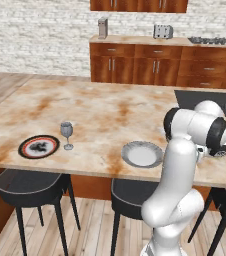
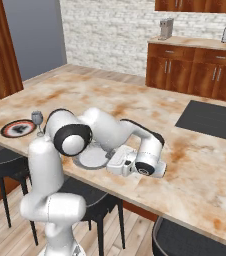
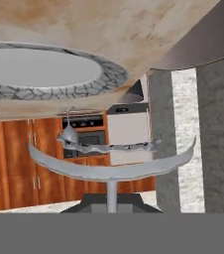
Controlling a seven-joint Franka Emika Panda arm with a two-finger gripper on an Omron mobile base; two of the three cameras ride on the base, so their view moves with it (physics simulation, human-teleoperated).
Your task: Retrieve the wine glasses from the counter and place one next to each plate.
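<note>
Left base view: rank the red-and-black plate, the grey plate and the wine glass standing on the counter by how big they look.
1-2. grey plate and red-and-black plate: look about alike, so no ranking.
3. wine glass: clearly smallest, standing beside the red-and-black plate.

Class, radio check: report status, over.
Hand shut on second wine glass, beside pale plate. First glass stands by red-rimmed plate. Nothing in the way.
</note>
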